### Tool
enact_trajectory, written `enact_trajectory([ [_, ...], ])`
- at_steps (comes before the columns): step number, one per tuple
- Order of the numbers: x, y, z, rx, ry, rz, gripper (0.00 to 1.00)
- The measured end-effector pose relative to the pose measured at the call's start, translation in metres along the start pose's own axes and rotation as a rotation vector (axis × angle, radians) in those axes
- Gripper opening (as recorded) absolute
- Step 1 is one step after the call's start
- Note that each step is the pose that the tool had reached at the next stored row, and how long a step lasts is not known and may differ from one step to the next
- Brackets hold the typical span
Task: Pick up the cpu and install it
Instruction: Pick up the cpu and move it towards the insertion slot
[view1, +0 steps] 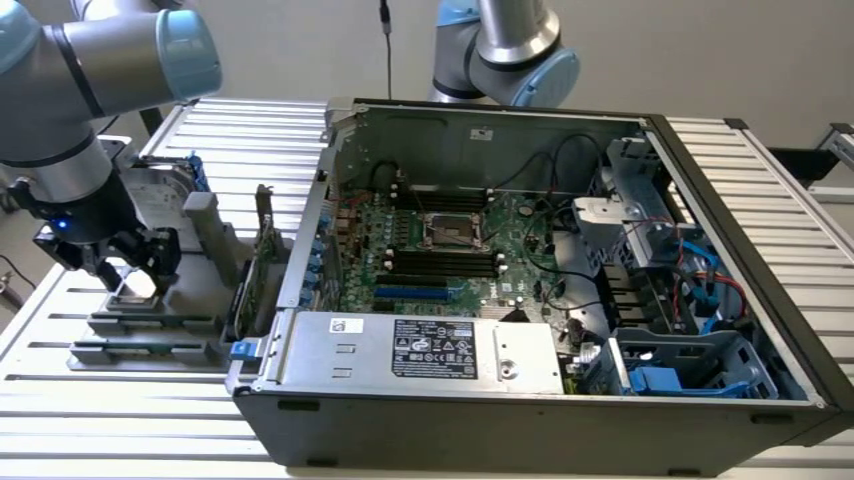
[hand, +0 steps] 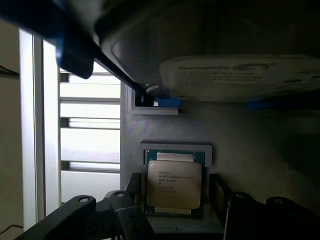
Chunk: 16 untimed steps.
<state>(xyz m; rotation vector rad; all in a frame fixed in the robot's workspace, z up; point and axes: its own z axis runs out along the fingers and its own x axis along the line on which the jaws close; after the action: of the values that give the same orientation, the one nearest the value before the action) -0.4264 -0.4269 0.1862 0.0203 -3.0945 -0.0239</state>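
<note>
The cpu (hand: 174, 183), a small square chip with a silvery top, lies flat in a recess of the grey parts holder (hand: 165, 125). My gripper (hand: 175, 194) hangs low over it and is open. One dark finger (hand: 132, 192) stands on each side of the chip, each with a small gap to its edge. In the exterior view the gripper (view1: 130, 272) is at the exterior view's left, over the holder (view1: 200, 300), and the cpu (view1: 135, 282) shows as a bright patch between the fingers. The motherboard's empty socket (view1: 451, 232) sits inside the open computer case.
The open computer case (view1: 747, 250) fills the middle and the exterior view's right, with a power supply (view1: 427, 348) at its front. A silver hard drive with blue brackets (hand: 240, 75) stands in the holder close beside the chip. A second arm (view1: 514, 55) stands behind the case.
</note>
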Motion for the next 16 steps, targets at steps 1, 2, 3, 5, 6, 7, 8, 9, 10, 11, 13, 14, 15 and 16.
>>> enact_trajectory([
  [1,0.0000,0.0000,0.0000,0.0000,0.0001,0.000,0.65],
  [2,0.0000,0.0000,0.0000,0.0001,0.0001,0.000,0.65],
  [3,-0.0001,0.0000,0.0001,0.0001,0.0002,0.000,0.65],
  [5,-0.0001,0.0000,0.0001,0.0002,0.0004,0.000,0.65],
  [6,-0.0001,0.0000,0.0003,0.0001,0.0003,0.000,0.65],
  [7,-0.0001,0.0000,0.0004,0.0001,0.0003,0.000,0.65],
  [8,-0.0001,0.0000,0.0004,0.0001,0.0003,0.000,0.65],
  [9,-0.0001,0.0000,0.0004,0.0001,0.0003,0.000,0.64],
  [10,-0.0001,0.0000,0.0005,0.0001,0.0003,0.000,0.64],
  [11,-0.0001,0.0000,0.0005,0.0001,0.0003,0.000,0.56],
  [13,-0.0001,0.0000,0.0006,0.0001,0.0003,0.000,0.56],
  [14,-0.0001,0.0000,0.0006,0.0000,0.0003,0.000,0.56],
  [15,-0.0001,0.0000,0.0006,0.0001,0.0004,0.000,0.56],
  [16,-0.0001,0.0000,0.0005,0.0001,0.0006,0.000,0.55],
])
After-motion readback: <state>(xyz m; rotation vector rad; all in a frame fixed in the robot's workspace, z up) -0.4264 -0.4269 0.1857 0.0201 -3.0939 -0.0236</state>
